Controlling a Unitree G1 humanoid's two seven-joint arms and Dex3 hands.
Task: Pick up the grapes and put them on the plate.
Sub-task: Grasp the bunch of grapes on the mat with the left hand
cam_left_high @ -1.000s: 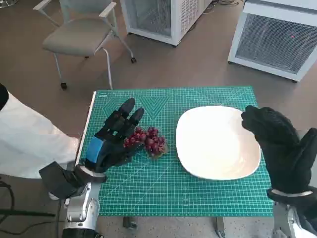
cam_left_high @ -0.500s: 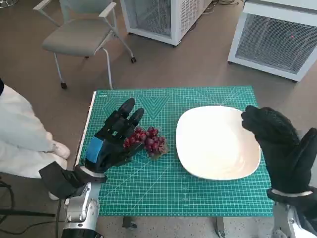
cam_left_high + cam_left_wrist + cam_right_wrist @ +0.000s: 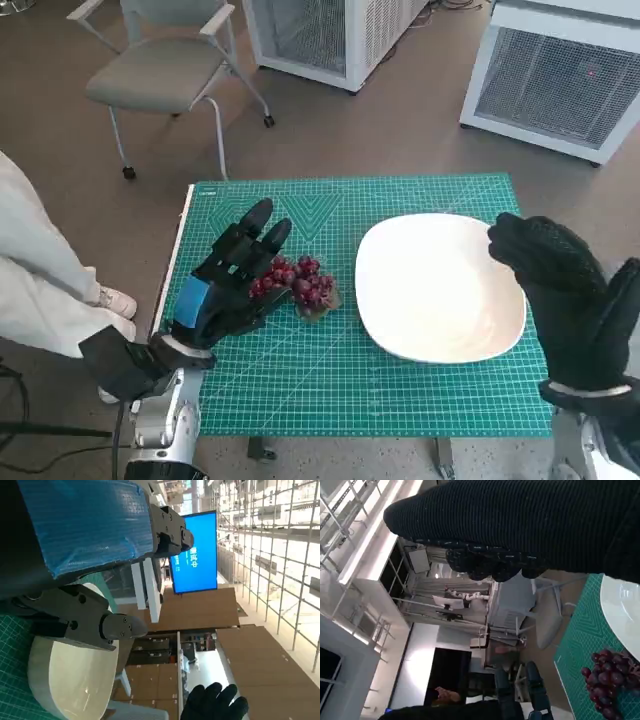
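A bunch of dark red grapes (image 3: 298, 284) lies on the green cutting mat (image 3: 330, 390), just left of the white plate (image 3: 437, 288). My left hand (image 3: 228, 280) hovers above the mat at the grapes' left side, its fingers spread, holding nothing. My right hand (image 3: 565, 300) hovers over the plate's right edge, fingers apart and empty. The right wrist view also shows the grapes (image 3: 609, 691), the plate's rim (image 3: 620, 610) and the left hand's fingers (image 3: 536, 685). In the left wrist view the plate (image 3: 70, 680) sits past the black fingers (image 3: 85, 622).
A grey chair (image 3: 165, 70) stands beyond the table's far left corner. Two white cabinets with mesh fronts (image 3: 565, 75) stand behind the table. A person in white clothing (image 3: 40, 270) stands at the left of the table.
The person at the left has shifted; a shoe now shows on the floor. Both hands and the grapes have stayed in place.
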